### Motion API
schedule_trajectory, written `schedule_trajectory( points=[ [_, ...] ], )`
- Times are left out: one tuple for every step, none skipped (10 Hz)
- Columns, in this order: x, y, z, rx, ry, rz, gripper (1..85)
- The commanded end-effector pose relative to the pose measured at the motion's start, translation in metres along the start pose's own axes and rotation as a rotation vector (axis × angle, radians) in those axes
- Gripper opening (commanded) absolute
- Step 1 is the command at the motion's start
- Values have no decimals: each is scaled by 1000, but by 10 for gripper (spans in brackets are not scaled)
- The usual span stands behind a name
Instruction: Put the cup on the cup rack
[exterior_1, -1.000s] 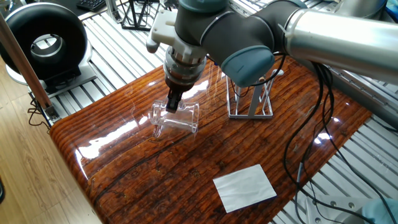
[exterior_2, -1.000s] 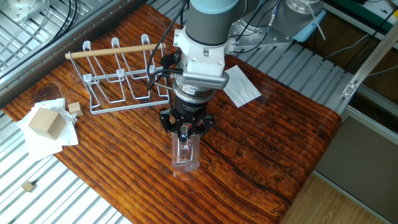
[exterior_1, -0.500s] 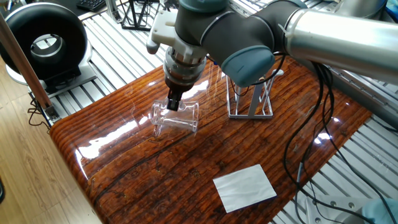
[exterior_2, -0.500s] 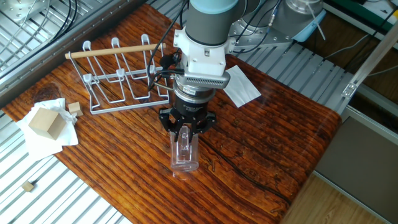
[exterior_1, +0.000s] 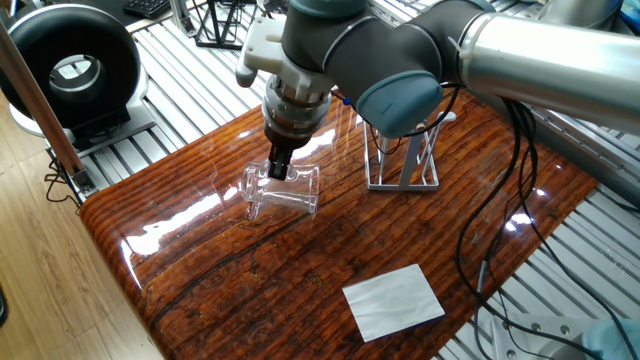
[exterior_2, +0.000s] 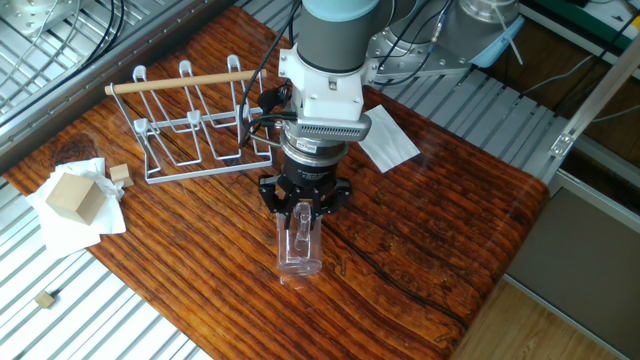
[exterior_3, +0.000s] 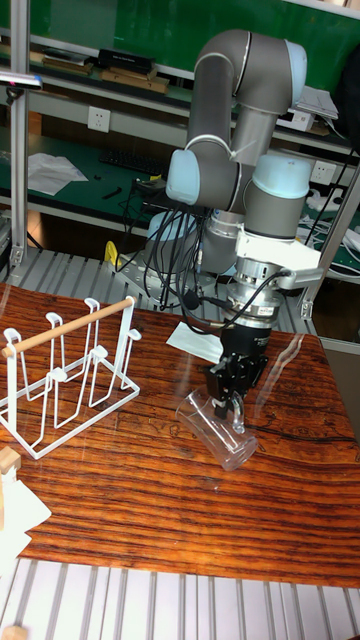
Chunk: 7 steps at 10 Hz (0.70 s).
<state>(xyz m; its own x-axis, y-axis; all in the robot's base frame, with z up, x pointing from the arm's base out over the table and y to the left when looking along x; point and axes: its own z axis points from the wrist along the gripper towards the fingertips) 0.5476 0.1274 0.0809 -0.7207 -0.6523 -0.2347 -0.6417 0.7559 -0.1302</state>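
Almost nothing has moved since a second ago — the gripper (exterior_2: 301, 222) has only shifted a tiny bit and still holds the cup (exterior_2: 299, 246). Its jaws pinch the cup's handle. The cup lies on its side just under the jaws, on the wooden table (exterior_2: 420, 220). Well apart from the jaws, farther back, the cup rack (exterior_2: 192, 125) stands upright — a white paper (exterior_1: 393, 301) lies on the other side.
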Motion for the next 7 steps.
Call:
schedule_trajectory(
  points=[
    [-3,6,-1,-30,-10,15,370],
    [-4,7,-1,-34,-14,12,370],
    [-3,8,-1,-35,-13,10,370],
    [-3,10,-1,-43,-12,11,370],
    [-2,11,-1,-49,-9,9,370],
    [-1,13,-1,-54,-5,9,370],
    [2,10,-1,-45,9,7,370]
  ],
)
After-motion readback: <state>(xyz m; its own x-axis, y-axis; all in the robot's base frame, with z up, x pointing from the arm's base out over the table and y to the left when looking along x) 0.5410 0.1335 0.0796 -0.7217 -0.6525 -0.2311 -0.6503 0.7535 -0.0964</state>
